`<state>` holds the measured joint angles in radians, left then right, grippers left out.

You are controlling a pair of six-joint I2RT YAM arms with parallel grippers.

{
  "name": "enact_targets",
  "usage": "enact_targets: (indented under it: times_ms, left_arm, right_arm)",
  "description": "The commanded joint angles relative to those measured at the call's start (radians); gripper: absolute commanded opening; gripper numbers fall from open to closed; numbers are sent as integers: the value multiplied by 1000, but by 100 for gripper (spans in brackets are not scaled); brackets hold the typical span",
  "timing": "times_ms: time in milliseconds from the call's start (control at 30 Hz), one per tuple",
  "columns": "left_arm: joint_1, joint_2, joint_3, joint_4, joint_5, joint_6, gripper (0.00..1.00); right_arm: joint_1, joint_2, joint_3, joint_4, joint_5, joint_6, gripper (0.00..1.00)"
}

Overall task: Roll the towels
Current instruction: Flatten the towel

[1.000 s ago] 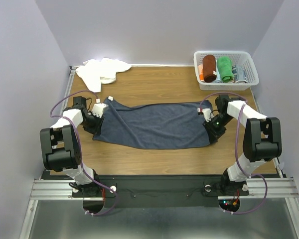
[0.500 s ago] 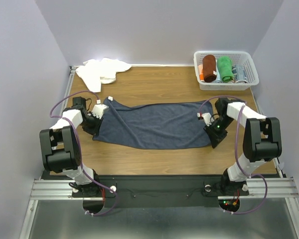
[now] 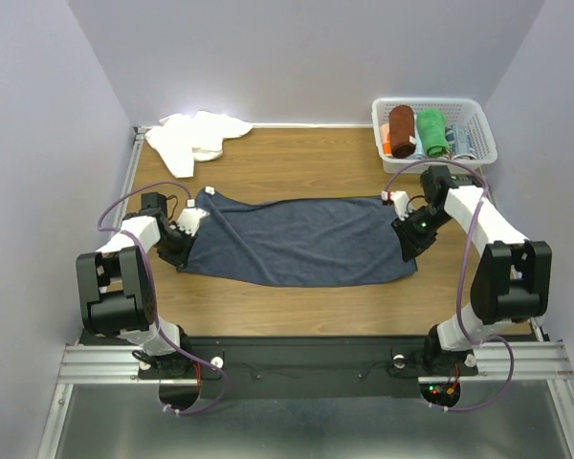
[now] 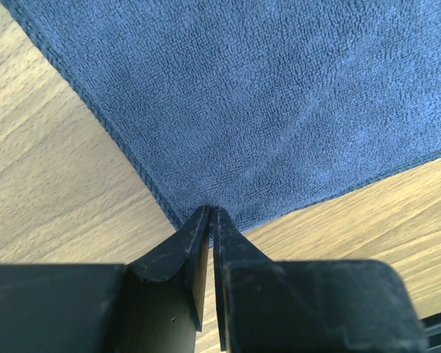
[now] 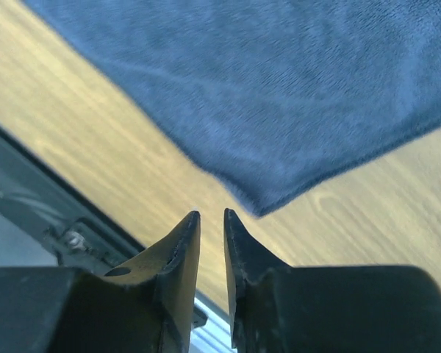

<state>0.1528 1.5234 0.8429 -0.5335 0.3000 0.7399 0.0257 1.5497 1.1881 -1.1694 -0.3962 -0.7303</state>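
Two towels on the table: a dark towel (image 3: 297, 241) spread across the middle of the surface (image 3: 297, 306), and a white towel (image 3: 193, 136) crumpled far left. The left claw (image 4: 209, 209) has clenched on the dark towel's near-left corner. The right claw (image 5: 211, 213), slightly parted and empty, has shifted farther away.

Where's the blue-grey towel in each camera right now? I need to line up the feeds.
Top external: the blue-grey towel lies spread across the middle of the wooden tabletop.
Left wrist: it fills the upper frame, its corner reaching the tips of the left tool.
Right wrist: it sits in the upper right, its corner just ahead of the right tool.
Shared landmark: the bare wood bordering the towel's edge.
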Motion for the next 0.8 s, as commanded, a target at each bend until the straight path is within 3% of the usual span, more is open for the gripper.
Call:
enact_targets:
  times_ms: [0,333,567,767]
  left_arm:
    - [1,-23,7,-36,-4,-5,18]
    - [2,-68,51,-115,30,33,20]
    - [2,-86,67,-168,111,69,21]
    - [1,-40,6,-93,71,50,21]
  right_arm:
    - [0,78,-41,106,54,42,23]
    - [0,90,-237,203,200,8,17]
    - [0,95,-255,212,201,20,18]
    - [0,105,-275,234,241,38,17]
